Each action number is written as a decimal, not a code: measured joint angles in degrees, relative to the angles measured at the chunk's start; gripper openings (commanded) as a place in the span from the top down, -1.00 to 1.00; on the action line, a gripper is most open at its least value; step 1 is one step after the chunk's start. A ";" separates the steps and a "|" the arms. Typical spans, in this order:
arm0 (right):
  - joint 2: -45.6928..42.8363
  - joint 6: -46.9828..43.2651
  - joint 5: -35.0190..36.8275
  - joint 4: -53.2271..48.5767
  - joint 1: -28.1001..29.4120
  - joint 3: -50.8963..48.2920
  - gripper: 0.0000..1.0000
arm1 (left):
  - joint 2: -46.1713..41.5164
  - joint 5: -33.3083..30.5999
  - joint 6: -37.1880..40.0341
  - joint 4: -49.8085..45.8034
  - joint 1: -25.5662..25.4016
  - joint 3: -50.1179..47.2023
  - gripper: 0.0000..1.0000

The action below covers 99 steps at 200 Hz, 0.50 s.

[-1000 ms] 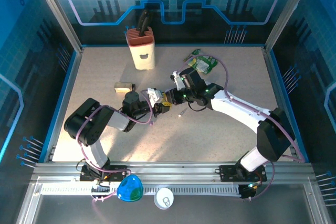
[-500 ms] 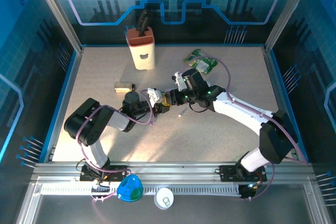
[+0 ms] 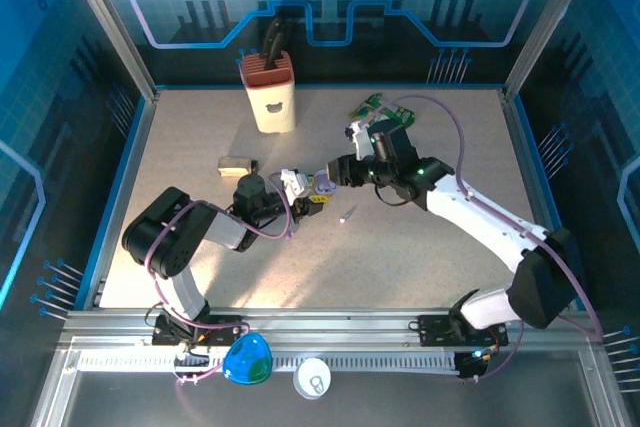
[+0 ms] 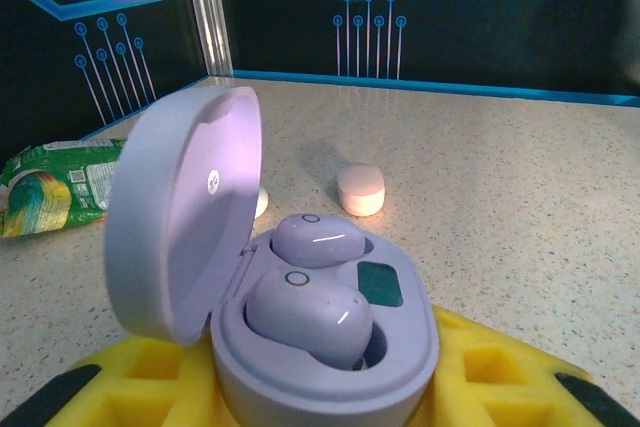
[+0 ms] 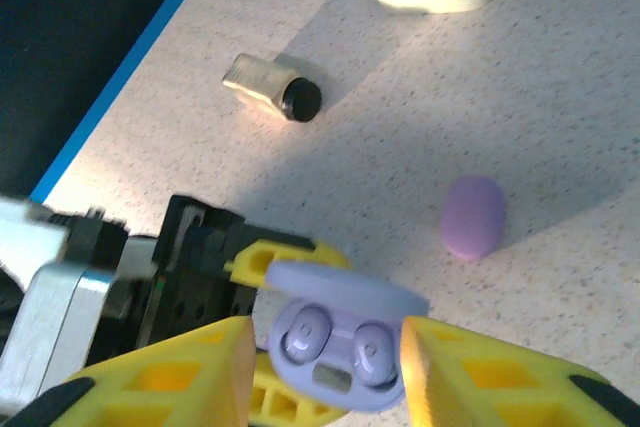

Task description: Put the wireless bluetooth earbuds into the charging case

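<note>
Two lilac earbuds (image 4: 318, 239) sit side by side in the wells of the open charging case (image 4: 330, 397), with its lid (image 4: 185, 227) tipped back. The left claw (image 3: 314, 196) is clamped on the case from below with its yellow fingers (image 4: 480, 367). Compared with a second ago, the right claw (image 3: 335, 175) has drawn back from the case toward the far right and spread its jaws, holding nothing. A small mark inside the lid is too small to read, and the print on the green packet (image 4: 45, 182) is blurred. A pale pebble (image 4: 360, 189) lies on the surface (image 4: 520, 177) just beyond the case. A metal cylinder (image 5: 270, 87) and a cream holder (image 3: 270, 95) stand farther off.
</note>
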 measured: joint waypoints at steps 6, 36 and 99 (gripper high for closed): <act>1.18 -0.13 0.35 -0.76 -0.22 1.51 0.17 | 0.00 0.02 0.00 0.02 0.00 0.00 0.42; 7.08 -0.37 0.92 -3.85 -0.24 7.23 0.16 | 0.00 0.11 -0.04 0.46 0.00 0.00 0.42; 7.72 -0.35 0.92 -6.45 -0.26 6.12 0.13 | -0.07 -1.14 -2.43 1.97 0.00 -0.07 0.42</act>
